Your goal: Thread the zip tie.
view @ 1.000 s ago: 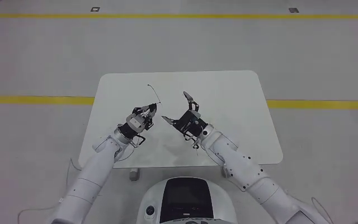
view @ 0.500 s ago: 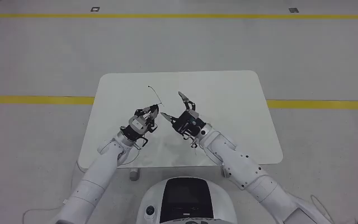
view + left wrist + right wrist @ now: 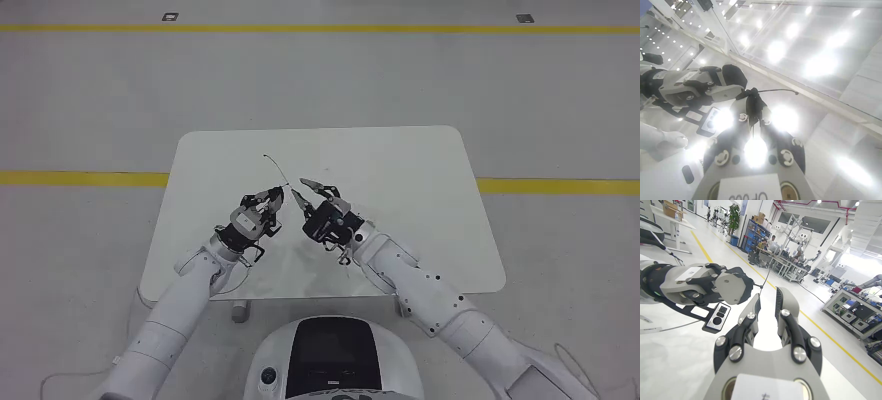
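While in left fingers (image 3: 753,106), one zip tie (image 3: 776,90).

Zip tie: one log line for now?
left gripper: shut on thin black plastic zip tie | right gripper: open, beside it | no loop formed

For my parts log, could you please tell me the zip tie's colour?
Black; the zip tie shows best in the left wrist view.

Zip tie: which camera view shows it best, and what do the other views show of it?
Left wrist view: the zip tie juts dark against a bright background from the shut left gripper. Right wrist view shows a thin strand; top view a faint curve.
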